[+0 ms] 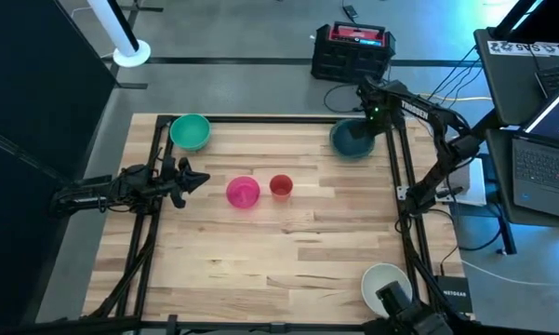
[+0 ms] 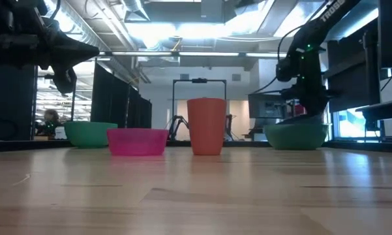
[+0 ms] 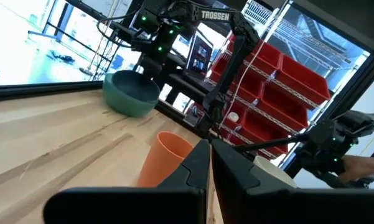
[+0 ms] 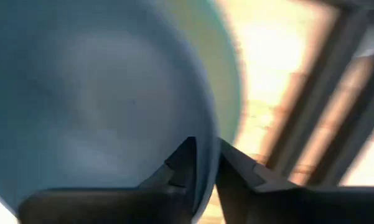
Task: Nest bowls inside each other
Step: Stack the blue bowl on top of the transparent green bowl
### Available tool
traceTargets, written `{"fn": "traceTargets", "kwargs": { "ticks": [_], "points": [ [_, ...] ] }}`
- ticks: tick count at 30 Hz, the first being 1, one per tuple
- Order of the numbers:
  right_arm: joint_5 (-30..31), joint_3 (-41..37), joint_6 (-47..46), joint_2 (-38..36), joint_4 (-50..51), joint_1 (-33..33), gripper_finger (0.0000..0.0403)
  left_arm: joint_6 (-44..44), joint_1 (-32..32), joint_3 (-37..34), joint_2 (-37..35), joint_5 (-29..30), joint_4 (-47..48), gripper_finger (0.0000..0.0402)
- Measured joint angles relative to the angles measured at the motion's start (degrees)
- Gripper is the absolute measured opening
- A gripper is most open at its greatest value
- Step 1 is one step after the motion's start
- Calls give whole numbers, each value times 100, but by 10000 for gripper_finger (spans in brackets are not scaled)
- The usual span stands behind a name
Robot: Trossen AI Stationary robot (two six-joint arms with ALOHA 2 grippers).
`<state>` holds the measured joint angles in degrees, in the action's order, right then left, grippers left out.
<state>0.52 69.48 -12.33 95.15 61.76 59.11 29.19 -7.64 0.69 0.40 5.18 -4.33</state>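
Observation:
A dark teal-blue bowl (image 1: 353, 140) is in or just above a green bowl at the table's far right; in the right wrist view a green band shows around the blue bowl's rim (image 4: 231, 81). My right gripper (image 1: 373, 119) points down over that bowl's right rim, open a little, one finger on each side of the rim. Another green bowl (image 1: 191, 131) stands at the far left, a pink bowl (image 1: 243, 192) mid-table and a white bowl (image 1: 383, 282) at the near right. My left gripper (image 1: 201, 179) waits level and shut, left of the pink bowl. My right gripper comes from above, pointing down, with the blue bowl's rim (image 4: 205, 155) in the narrow gap between its two fingers (image 4: 182, 163), one inside the bowl and one outside. Whether the fingers touch the rim, I cannot tell. The green bowl beneath the blue one rests on the table.
A red cup (image 1: 280, 186) stands upright just right of the pink bowl. Black frame rails (image 1: 402, 177) run along the table's left, right and far edges. Bare wood lies between the cup and the white bowl. Laptops (image 1: 544, 140) sit beyond the right edge.

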Motion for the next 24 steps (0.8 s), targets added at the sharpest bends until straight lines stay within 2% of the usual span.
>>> {"fn": "traceTargets", "kwargs": {
  "ticks": [8, 19, 24],
  "points": [
    [-329, -222, 164, 26, -287, -439, 120, -19, 0, 0, 2, -1, 114, 0],
    [-626, -1102, 110, 26, -458, -1782, 120, 41, -2, 0, 2, -1, 124, 0],
    [-660, -1098, -89, 26, -451, -2442, 120, 83, 0, 0, 0, -1, 123, 0]
  ]
}}
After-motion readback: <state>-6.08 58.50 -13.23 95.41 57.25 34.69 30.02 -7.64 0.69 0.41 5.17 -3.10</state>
